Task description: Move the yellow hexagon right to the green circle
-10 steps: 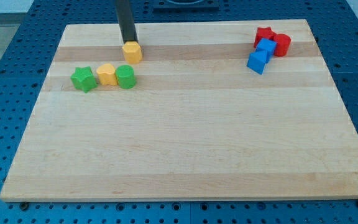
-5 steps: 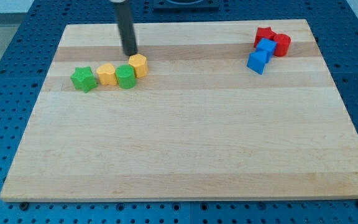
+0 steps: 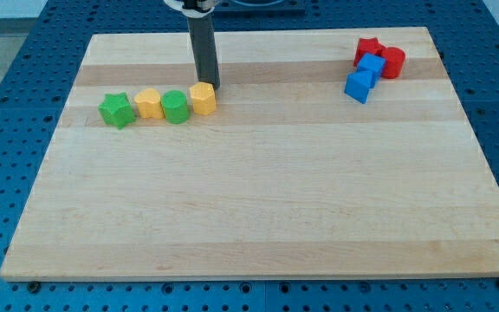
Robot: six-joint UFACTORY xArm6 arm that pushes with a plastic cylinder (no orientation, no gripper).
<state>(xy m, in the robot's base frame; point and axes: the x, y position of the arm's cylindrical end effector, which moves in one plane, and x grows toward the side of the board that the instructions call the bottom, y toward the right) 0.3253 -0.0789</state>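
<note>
The yellow hexagon (image 3: pixel 203 99) lies on the wooden board (image 3: pixel 258 199), just right of the green circle (image 3: pixel 175 107) and touching it or nearly so. My tip (image 3: pixel 210 86) stands right behind the hexagon, at its upper right edge, with the dark rod rising toward the view's top. Left of the green circle sit another yellow block (image 3: pixel 148 104) and a green star (image 3: pixel 116 110), so the four form a row.
At the view's top right is a cluster: a red star (image 3: pixel 367 48), a red cylinder (image 3: pixel 392 61) and two blue cubes (image 3: pixel 371 66) (image 3: pixel 359 86). A blue perforated table surrounds the board.
The yellow hexagon moved down and right, from above the row to the green circle's right side. My tip followed it, shifting right and down.
</note>
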